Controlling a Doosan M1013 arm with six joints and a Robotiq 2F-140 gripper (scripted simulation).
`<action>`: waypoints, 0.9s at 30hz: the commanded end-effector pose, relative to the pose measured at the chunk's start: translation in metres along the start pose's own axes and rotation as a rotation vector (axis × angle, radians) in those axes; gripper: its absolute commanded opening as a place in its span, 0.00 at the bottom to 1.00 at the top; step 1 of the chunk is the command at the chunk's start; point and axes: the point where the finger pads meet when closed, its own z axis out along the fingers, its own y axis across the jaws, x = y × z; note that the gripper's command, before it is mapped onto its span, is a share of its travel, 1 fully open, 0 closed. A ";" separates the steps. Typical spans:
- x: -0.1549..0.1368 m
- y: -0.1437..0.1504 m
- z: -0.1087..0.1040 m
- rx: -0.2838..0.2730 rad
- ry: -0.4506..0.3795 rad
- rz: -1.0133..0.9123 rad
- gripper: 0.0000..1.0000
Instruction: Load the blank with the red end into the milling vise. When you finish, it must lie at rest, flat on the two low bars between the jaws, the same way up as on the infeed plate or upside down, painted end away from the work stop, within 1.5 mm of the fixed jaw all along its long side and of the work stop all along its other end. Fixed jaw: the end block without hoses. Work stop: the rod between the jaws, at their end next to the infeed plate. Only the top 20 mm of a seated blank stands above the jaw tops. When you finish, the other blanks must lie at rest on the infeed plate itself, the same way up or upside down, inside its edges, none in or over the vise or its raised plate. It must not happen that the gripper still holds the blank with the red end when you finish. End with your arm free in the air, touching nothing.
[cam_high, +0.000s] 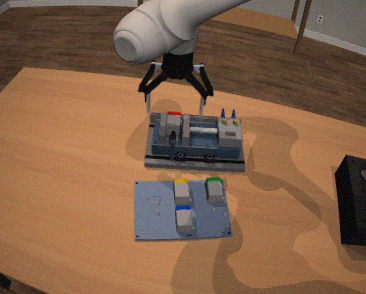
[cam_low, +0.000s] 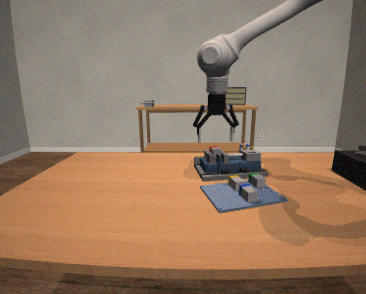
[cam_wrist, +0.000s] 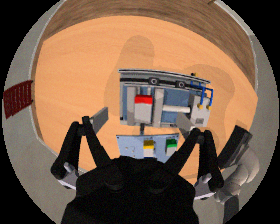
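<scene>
The blank with the red end (cam_high: 173, 124) lies in the vise (cam_high: 195, 140), right beside the fixed jaw (cam_high: 161, 125), with its red end on the side away from the infeed plate. I cannot tell how close it is to the jaw or to the dark work stop rod (cam_high: 173, 141). It also shows in the exterior view (cam_low: 215, 149) and the wrist view (cam_wrist: 144, 107). My gripper (cam_high: 175, 107) is open and empty, hanging well above the vise and touching nothing; it shows in the other views too (cam_low: 214, 131) (cam_wrist: 143, 122). The hose block (cam_high: 230, 131) is at the vise's right end.
On the infeed plate lie the yellow-ended (cam_high: 181, 189), green-ended (cam_high: 214, 189) and blue-ended (cam_high: 184, 219) blanks, apart from each other. A black box (cam_high: 352, 200) stands at the table's right edge. A wooden side table stands by the back wall.
</scene>
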 end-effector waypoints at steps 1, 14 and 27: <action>0.000 0.000 -0.001 0.000 0.000 0.000 1.00; 0.000 0.000 -0.041 0.000 0.000 0.000 1.00; 0.000 0.000 -0.075 0.000 0.000 0.000 1.00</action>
